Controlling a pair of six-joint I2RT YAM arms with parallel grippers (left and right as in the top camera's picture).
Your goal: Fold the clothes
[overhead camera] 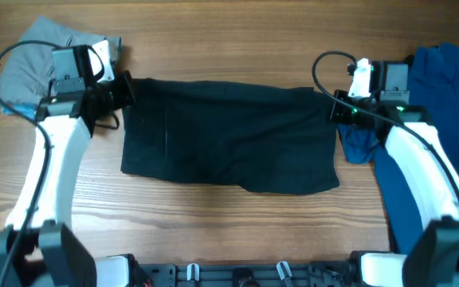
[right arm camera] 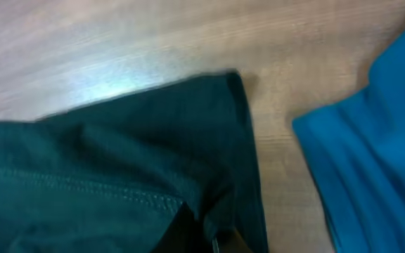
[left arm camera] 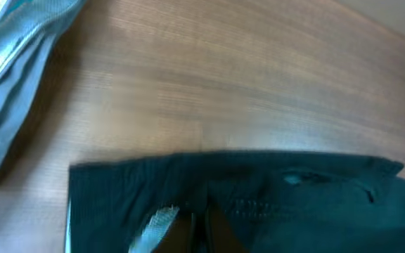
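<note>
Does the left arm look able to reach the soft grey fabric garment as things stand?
Likely yes: the grey garment lies beside the left gripper, nothing between, though it seems shut on black shorts.

A light-brown wooden tabletop (overhead camera: 229,231) fills every view, its grain running side to side. Soft, even light falls on it and leaves a pale sheen in the right wrist view. A dark rail (overhead camera: 237,275) edges its near side.

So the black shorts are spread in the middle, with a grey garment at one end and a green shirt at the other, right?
Not quite: the shirt is blue, not green, as the overhead view shows. The black shorts do lie spread in the middle, with the grey garment at the other end.
</note>
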